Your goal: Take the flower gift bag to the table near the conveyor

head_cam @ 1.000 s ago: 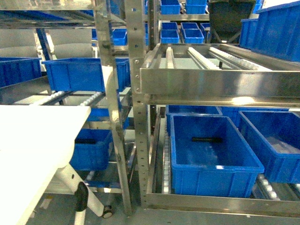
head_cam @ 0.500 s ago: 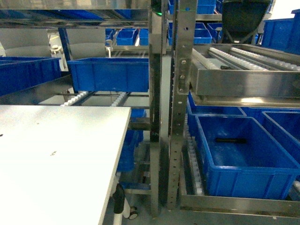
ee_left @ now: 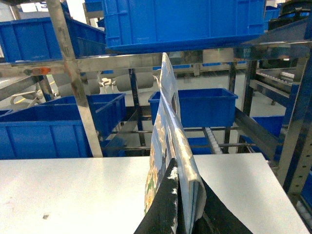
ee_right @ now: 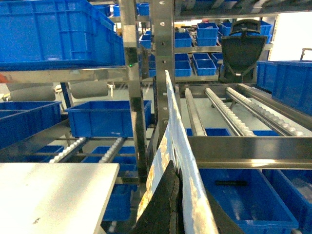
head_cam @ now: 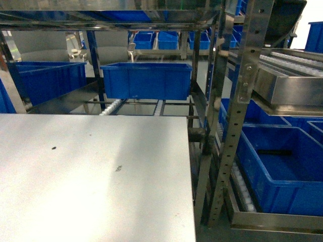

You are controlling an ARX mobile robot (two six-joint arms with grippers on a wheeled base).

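The flower gift bag (ee_left: 168,141) shows edge-on in the left wrist view, pale blue with a yellow flower print, upright above the pale grey table (ee_left: 73,195). My left gripper (ee_left: 179,187) is shut on its lower edge, one black finger on each side. In the right wrist view the same bag (ee_right: 176,141) rises between the black fingers of my right gripper (ee_right: 181,187), also shut on it, with the conveyor (ee_right: 243,109) rollers behind and the table (ee_right: 48,195) at lower left. The head view shows the table (head_cam: 91,176) and conveyor (head_cam: 295,60), but no bag or gripper.
Steel rack posts (head_cam: 237,116) stand just right of the table's edge. Blue plastic bins (head_cam: 146,80) sit on the roller rails behind the table, and a larger bin (head_cam: 282,171) sits low on the right. More bins (ee_left: 185,22) hang overhead.
The head view has swung left across the rack. The table now fills the lower left and the posts and lower bin have slid to the right edge.
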